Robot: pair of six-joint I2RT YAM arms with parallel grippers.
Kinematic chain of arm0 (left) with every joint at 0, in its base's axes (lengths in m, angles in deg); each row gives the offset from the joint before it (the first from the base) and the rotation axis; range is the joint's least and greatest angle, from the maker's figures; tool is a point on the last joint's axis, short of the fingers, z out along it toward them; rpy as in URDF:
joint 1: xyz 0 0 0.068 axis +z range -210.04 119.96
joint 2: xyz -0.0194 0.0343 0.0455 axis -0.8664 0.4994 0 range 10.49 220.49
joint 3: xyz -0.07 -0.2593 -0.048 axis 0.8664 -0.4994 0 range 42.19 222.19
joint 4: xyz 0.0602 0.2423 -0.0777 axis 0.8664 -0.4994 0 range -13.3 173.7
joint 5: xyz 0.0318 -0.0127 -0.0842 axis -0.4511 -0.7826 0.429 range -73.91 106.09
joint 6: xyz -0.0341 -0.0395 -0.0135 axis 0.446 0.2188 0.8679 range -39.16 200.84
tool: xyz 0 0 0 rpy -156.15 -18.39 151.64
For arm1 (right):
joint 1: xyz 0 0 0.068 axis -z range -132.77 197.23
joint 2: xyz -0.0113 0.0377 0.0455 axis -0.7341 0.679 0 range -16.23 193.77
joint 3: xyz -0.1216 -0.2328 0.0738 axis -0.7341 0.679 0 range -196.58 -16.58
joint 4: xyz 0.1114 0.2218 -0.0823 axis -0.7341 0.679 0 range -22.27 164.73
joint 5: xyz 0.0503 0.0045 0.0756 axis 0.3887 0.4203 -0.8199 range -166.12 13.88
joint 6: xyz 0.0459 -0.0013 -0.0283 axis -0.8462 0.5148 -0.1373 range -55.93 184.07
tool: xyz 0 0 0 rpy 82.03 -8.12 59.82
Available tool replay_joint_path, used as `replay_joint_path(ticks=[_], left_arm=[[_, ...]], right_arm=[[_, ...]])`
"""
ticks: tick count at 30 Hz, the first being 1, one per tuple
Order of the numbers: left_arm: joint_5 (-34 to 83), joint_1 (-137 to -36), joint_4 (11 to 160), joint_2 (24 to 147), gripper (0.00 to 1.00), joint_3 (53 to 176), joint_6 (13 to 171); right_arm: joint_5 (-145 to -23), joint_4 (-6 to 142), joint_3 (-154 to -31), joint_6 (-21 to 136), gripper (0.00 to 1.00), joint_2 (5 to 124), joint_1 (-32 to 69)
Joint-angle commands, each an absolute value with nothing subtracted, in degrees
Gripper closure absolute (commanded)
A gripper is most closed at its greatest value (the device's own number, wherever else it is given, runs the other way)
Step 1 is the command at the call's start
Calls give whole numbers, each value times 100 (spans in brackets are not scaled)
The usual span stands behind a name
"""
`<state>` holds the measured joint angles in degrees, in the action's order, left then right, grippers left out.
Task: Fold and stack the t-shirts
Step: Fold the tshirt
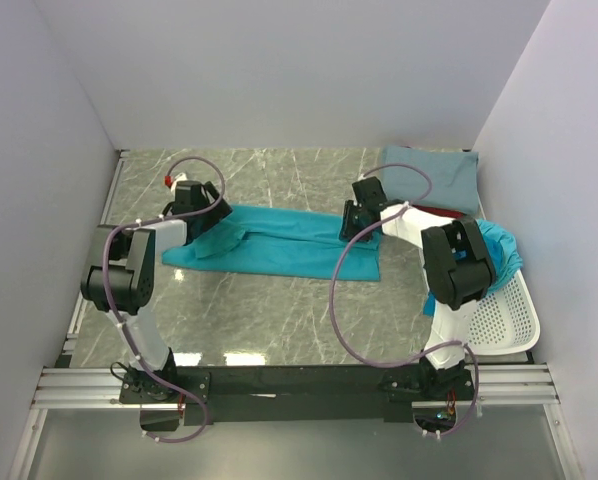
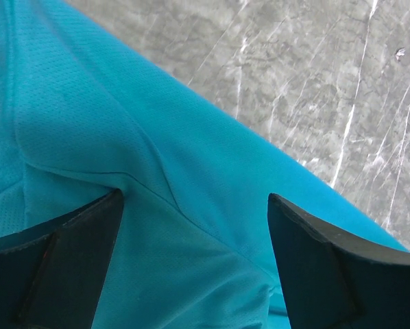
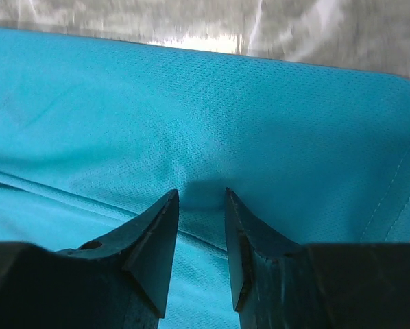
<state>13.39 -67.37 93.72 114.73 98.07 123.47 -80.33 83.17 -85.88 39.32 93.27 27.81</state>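
Note:
A bright teal t-shirt (image 1: 279,245) lies folded into a long strip across the middle of the table. My left gripper (image 1: 215,214) is over its left end, where the cloth is bunched. In the left wrist view it (image 2: 195,195) is wide open just above the teal cloth (image 2: 123,123). My right gripper (image 1: 355,222) is at the shirt's right end. In the right wrist view it (image 3: 200,192) has its jaws a narrow gap apart, tips down on the teal cloth (image 3: 225,110) near a fold line. A folded grey-blue t-shirt (image 1: 434,175) lies at the back right, with a dark red one (image 1: 447,212) showing under its front edge.
A white perforated basket (image 1: 507,322) stands at the right edge with more teal shirts (image 1: 501,242) piled at its far end. Grey marble tabletop (image 1: 269,320) shows in front of the folded teal shirt. White walls enclose the table on three sides.

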Motion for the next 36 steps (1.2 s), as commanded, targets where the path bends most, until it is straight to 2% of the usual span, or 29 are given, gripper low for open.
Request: replay_joint_path(ticks=[1,9,18,27,36], left_arm=[[1363,-6751,9196,11753,7,10010,12154],[1363,-6813,8959,12149,7,10547,11925],[1196,-7155,8774,12658,7,11390,11714],[1222,-7621,8651,13098,7,12067,11371],[1995,-7981,9003,13467,7,12488,11257]], right_arm=[[-7947,8548,-8050,3797,60,9031,2693],[-7666,8443,-7100,3270,60,8564,2193],[-7217,8250,-5904,2250,59,7581,928],[-7199,8013,-5552,1687,59,6982,-153],[-7797,7239,-5946,1819,59,7526,-840]])
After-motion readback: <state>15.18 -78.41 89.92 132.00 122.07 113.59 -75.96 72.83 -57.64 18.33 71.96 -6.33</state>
